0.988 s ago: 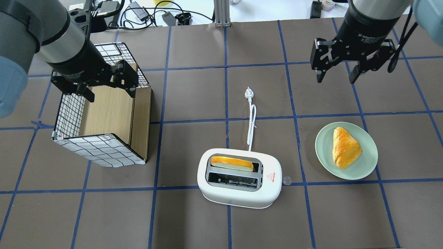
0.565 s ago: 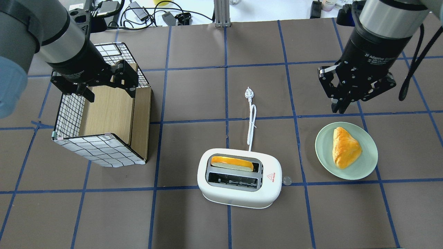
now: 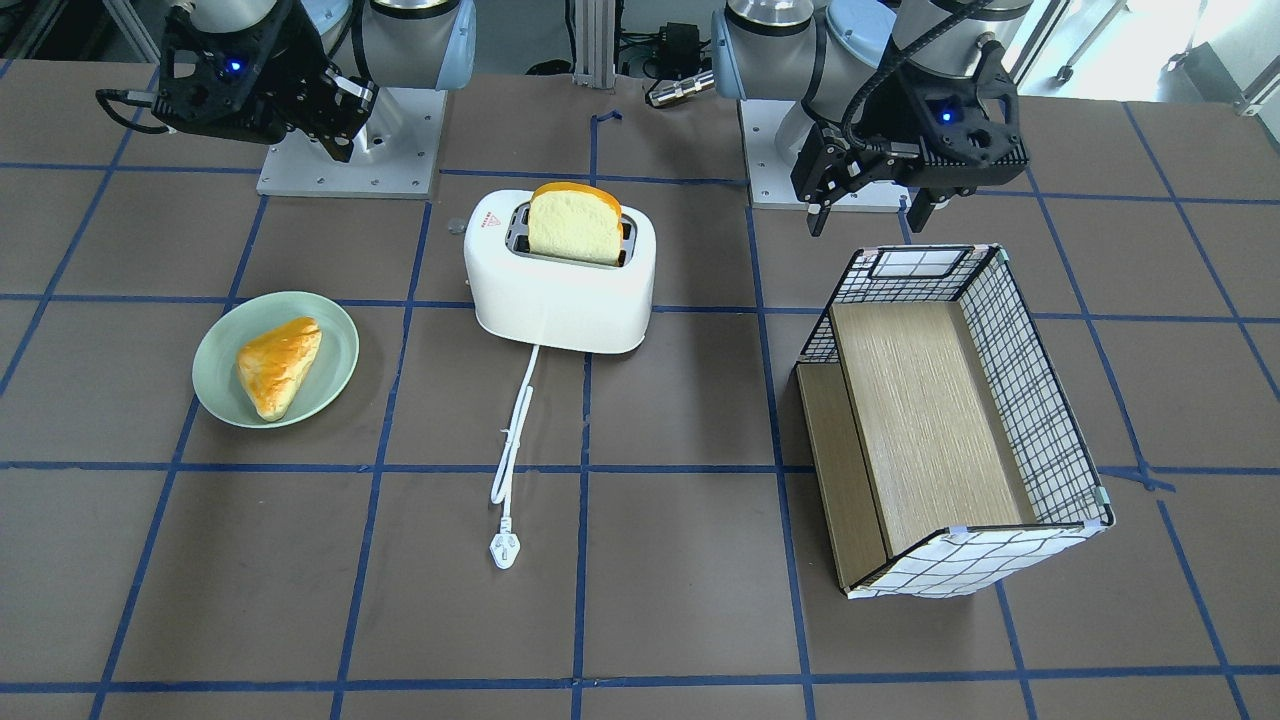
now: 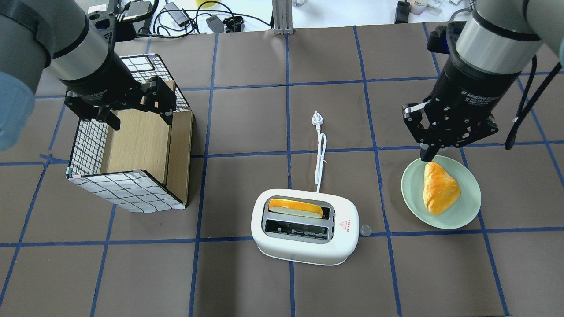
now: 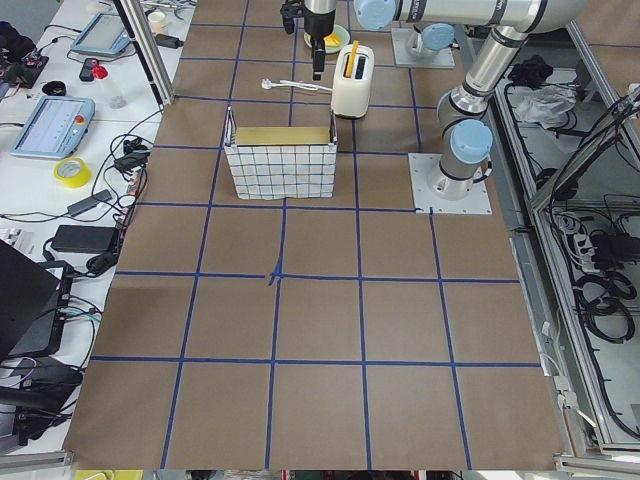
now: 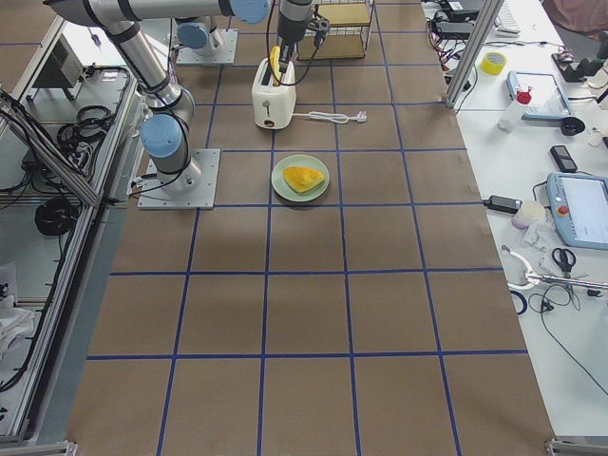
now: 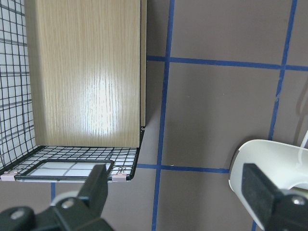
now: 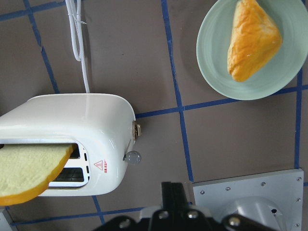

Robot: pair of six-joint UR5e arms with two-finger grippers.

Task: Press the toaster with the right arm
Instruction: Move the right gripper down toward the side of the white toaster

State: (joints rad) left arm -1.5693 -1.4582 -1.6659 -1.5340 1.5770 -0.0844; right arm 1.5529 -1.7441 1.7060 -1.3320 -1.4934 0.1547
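overhead exterior: right tool (image 4: 426, 155), fingers together, hangs over the plate (image 4: 412, 193). toaster (image 4: 304, 226) looks light and slippery plastic, so push its end lever (image 8: 137, 129) straight down, not sideways.

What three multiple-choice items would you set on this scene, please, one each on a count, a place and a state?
1. How many slots of the toaster hold a bread slice? A none; B one; C two.
2. Where does the pastry lie? A in the toaster; B on top of the toaster; C on the green plate.
3. How do the jaws of the right arm stand? A shut on nothing; B wide open; C shut on the pastry.
Answers: 1 B, one slot holds the slice, the other is empty; 2 C, it rests on the plate; 3 A, the wrist view shows them together, nothing between.
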